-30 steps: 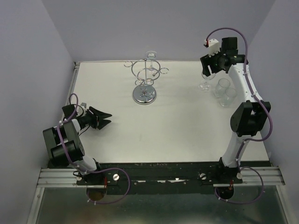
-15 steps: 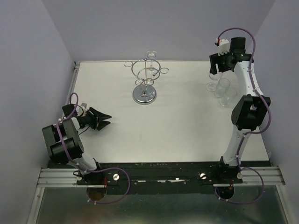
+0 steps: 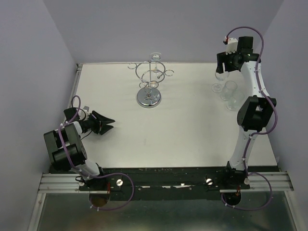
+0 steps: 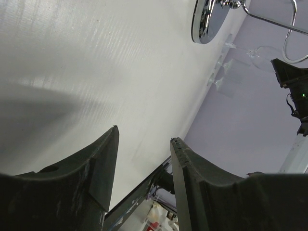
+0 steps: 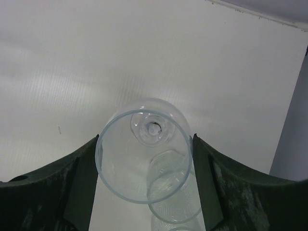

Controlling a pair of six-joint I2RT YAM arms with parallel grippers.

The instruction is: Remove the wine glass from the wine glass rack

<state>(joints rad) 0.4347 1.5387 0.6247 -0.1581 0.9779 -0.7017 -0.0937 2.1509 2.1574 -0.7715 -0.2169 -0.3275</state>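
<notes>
The chrome wine glass rack stands at the back middle of the table on its round mirrored base, with one clear glass hanging at its back. Its base also shows in the left wrist view. My right gripper is at the far right, shut on a clear wine glass held upright with its foot at or just above the table. In the right wrist view the glass bowl sits between the two fingers of the gripper. My left gripper is open and empty low over the left side.
Two more clear glasses stand right beside the held one, near the right wall; one shows under the held bowl. The back wall is close behind the right gripper.
My right gripper has carried the wine glass to the right and back, beside the two standing glasses. The left arm has not moved.
</notes>
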